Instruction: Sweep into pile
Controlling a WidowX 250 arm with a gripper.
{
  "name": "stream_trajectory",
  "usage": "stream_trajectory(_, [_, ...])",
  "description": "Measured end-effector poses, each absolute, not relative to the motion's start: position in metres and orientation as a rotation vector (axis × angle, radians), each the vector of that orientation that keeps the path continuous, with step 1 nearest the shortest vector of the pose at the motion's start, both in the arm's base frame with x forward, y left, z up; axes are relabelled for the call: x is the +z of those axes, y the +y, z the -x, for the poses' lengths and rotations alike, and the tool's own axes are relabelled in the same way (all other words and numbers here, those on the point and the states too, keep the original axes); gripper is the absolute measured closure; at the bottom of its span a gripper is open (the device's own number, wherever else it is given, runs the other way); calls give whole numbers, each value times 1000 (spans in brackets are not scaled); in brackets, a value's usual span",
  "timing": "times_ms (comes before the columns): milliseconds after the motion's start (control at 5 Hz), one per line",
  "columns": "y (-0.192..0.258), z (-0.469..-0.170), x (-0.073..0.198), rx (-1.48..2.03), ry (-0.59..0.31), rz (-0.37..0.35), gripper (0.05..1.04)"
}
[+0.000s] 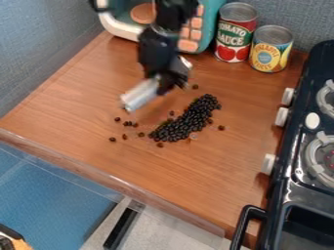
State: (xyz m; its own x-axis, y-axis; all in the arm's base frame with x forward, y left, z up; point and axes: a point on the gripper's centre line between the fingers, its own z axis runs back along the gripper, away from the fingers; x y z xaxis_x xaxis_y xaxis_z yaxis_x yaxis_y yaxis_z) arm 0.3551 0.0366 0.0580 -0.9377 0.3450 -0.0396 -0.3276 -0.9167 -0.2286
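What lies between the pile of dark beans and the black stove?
One loose bean lies close to the pile; from there to the stove runs bare wooden counter, as the camera view shows.

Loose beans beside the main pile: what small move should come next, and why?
Probably bring the silvery tool to the picture-left side of the loose beans and nudge them right, since they lie scattered left of the elongated pile.

Blue-grey walls, brown wood-look countertop
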Motion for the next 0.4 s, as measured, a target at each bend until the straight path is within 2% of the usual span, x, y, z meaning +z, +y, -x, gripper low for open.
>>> stream_trajectory(200, [55,-353,74,2772,-354,135,704])
stream_trajectory(400, [80,-348,78,2787,-398,107,704])
